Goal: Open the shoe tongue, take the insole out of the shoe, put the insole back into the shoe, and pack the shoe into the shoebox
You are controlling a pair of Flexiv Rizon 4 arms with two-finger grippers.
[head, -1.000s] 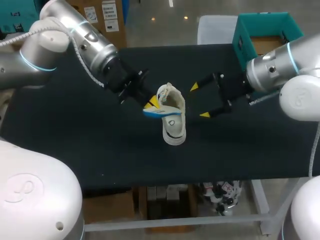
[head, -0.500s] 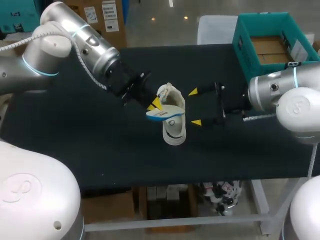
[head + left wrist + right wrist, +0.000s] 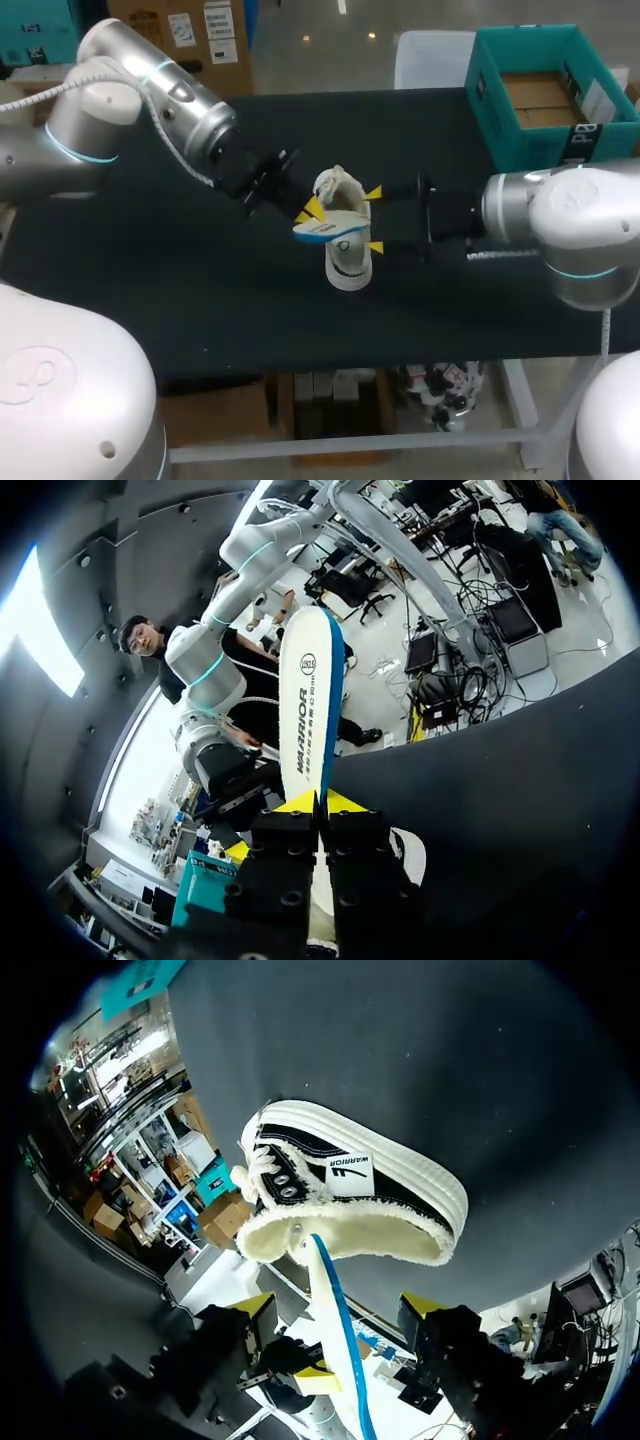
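Observation:
A white and black shoe (image 3: 348, 250) stands on the black table (image 3: 180, 300), its fleecy opening (image 3: 345, 1240) facing my right gripper. The white insole with a blue edge (image 3: 324, 229) hangs over the shoe's opening, and my left gripper (image 3: 308, 210) is shut on one end of it. In the left wrist view the insole (image 3: 310, 690) sticks out ahead of the closed yellow tips (image 3: 322, 802). My right gripper (image 3: 374, 219) is open at the shoe's right side, one tip on each side of the insole's end. In its own view the insole (image 3: 338, 1340) passes between its spread fingers (image 3: 338, 1306) without touching them.
A teal box (image 3: 492, 100) with a brown cardboard insert stands at the table's back right corner, behind my right arm. A corner of it (image 3: 205, 885) shows in the left wrist view. Bare black tabletop lies in front of the shoe and to its left.
My right gripper has moved left up to the shoe, and its fingers have narrowed a little. My left gripper has barely moved and still holds the insole over the shoe's opening.

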